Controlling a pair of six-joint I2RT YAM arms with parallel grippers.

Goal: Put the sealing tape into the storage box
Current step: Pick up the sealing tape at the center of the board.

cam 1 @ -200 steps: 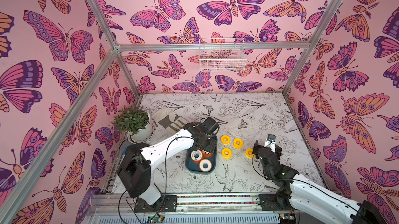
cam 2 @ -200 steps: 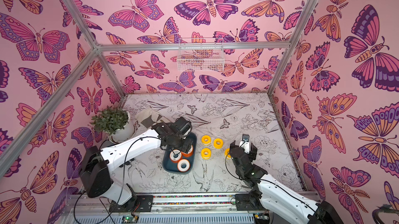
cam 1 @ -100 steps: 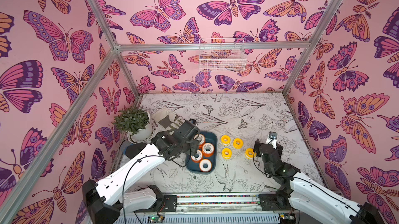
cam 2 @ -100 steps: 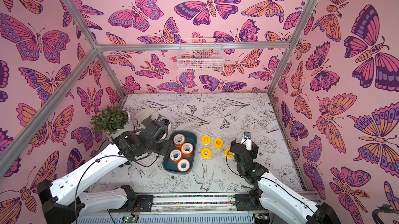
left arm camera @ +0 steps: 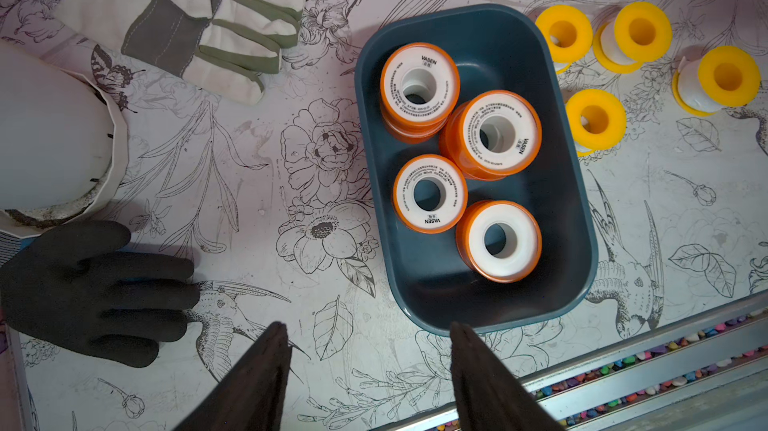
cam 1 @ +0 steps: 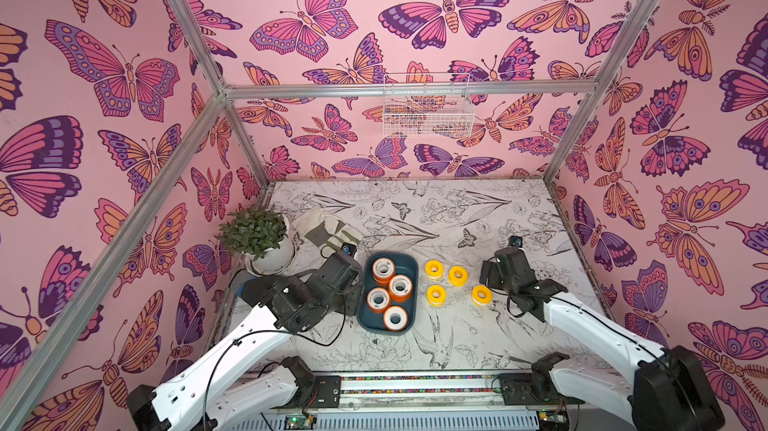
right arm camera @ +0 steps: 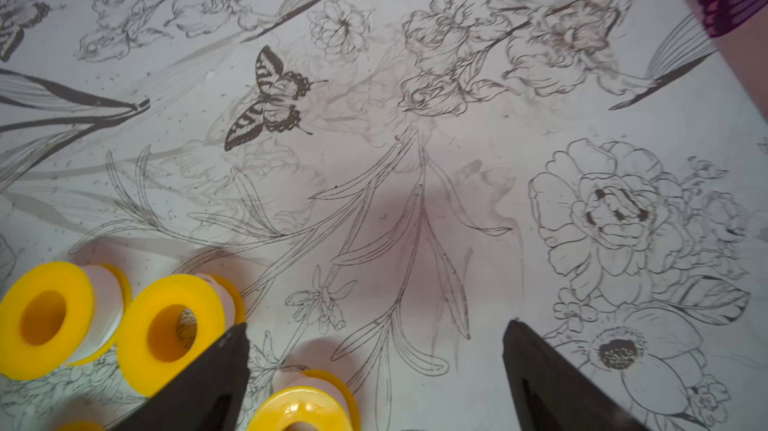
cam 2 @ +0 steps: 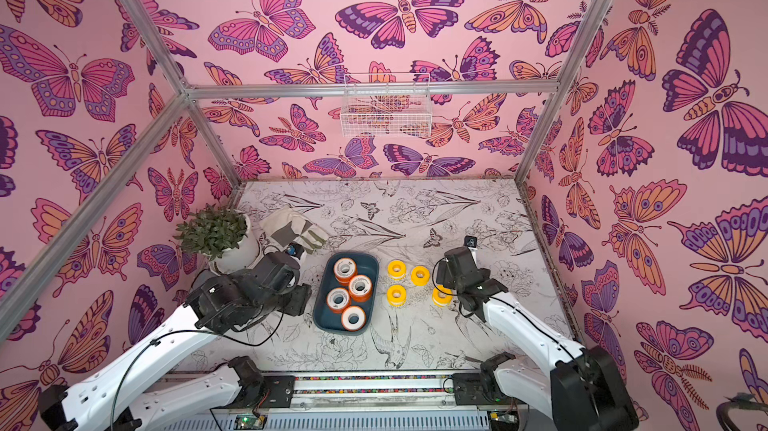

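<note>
Now, with four orange spools (cam 1: 400, 287) in the storage box (left arm camera: 507, 46) and four yellow spools (cam 1: 436, 294) at its three o'clock, the right gripper (right arm camera: 376, 325), jaws wide apart and empty, should straddle the nearest squarely, while the empty, partly parted left gripper (left arm camera: 365, 325) hangs at nine o'clock.

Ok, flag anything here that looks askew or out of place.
No orange spool in the storage box looks tilted; all sit flat. Four yellow spools lie outside it on the table. Nothing looks spilled or damaged.
</note>
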